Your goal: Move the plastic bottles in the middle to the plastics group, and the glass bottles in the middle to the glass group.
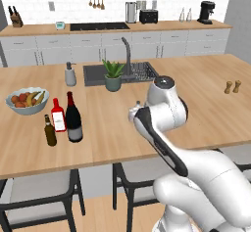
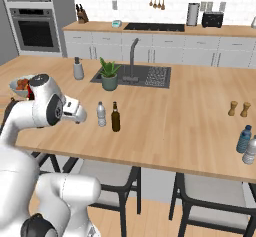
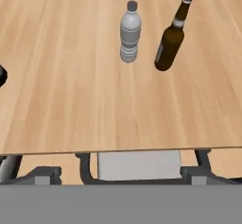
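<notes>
Hovering with jaws spread wide and empty above the near edge of the wooden island counter [image 3: 56, 76], the robot's gripper looks ahead at two upright bottles standing apart from it: a small clear plastic water bottle [image 3: 130, 31] with a dark grey cap straight in front, and a small brown glass beer bottle [image 3: 171, 36] just beside it, to its right, both long axes vertical.
</notes>
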Controlling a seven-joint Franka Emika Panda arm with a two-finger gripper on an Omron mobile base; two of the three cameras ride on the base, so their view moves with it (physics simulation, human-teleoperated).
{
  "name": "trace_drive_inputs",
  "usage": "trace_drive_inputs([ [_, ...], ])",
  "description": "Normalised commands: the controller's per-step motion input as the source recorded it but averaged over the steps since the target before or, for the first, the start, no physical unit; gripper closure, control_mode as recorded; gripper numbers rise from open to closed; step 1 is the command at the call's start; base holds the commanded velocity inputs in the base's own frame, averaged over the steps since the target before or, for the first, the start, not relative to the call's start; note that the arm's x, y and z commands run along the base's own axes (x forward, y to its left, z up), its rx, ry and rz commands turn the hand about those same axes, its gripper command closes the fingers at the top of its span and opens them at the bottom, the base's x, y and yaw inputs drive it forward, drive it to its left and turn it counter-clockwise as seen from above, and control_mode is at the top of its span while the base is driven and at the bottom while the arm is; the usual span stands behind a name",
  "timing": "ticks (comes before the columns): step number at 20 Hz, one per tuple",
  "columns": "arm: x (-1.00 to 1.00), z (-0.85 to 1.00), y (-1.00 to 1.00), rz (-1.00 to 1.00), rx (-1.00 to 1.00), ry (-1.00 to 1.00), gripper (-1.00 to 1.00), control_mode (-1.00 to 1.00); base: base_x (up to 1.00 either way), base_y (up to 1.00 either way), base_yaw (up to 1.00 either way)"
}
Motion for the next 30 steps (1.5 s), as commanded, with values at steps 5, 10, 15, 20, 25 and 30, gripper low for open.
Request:
trace_drive_inputs([
  [5,0.01,0.09,-1.00,0.00,-0.03,0.00,-1.00,-1.00,0.00,0.00,0.00],
  [10,0.02,0.00,-0.88,0.03,-0.02,-0.06,-1.00,-1.00,0.00,0.00,0.00],
  [15,0.39,0.00,-0.33,0.06,0.00,-0.15,-1.00,-1.00,0.00,0.00,0.00],
  [20,0.94,0.00,0.00,0.00,0.00,-0.01,-1.00,-1.00,0.00,0.00,0.00],
  [25,0.79,0.02,0.11,0.00,0.00,0.13,-1.00,-1.00,0.00,0.00,0.00],
  [30,0.51,-0.05,0.17,0.00,0.00,0.17,-1.00,-1.00,0.00,0.00,0.00],
])
